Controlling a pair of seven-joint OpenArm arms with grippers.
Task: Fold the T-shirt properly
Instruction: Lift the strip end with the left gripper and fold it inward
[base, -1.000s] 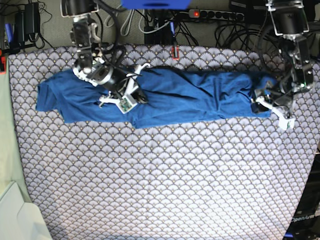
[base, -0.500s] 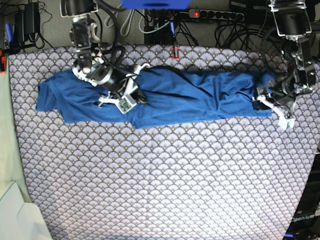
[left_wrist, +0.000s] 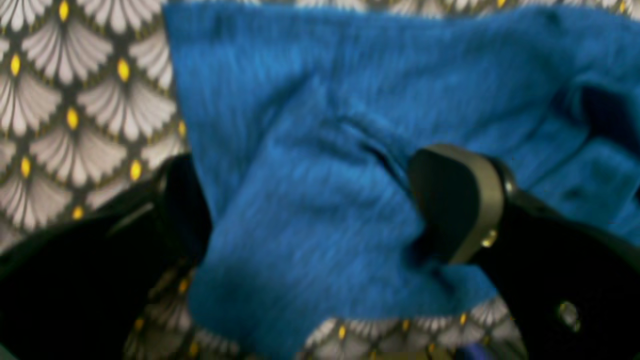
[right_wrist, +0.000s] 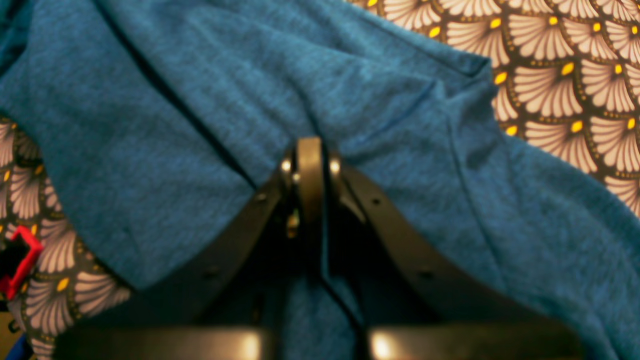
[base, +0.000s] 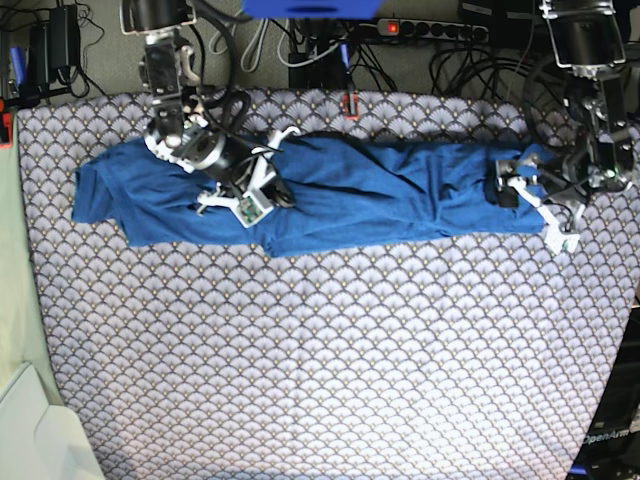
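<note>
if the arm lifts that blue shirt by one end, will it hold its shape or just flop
Probably flop: the T-shirt lies creased and bunched on the table cloth, like soft knit. It likely drapes and trails rather than lifting whole, since it wrinkles around the right gripper. It looks light, unlikely to slip off the cloth.

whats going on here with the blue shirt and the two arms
A two-armed robot is folding a blue T-shirt that lies stretched in a long band across the far part of a scallop-patterned table cloth. The right gripper is shut, pinching a fold of fabric near the shirt's middle. The left gripper at the other end stands open, with the shirt's edge lying loose between its jaws. The fold is not yet finished.
</note>
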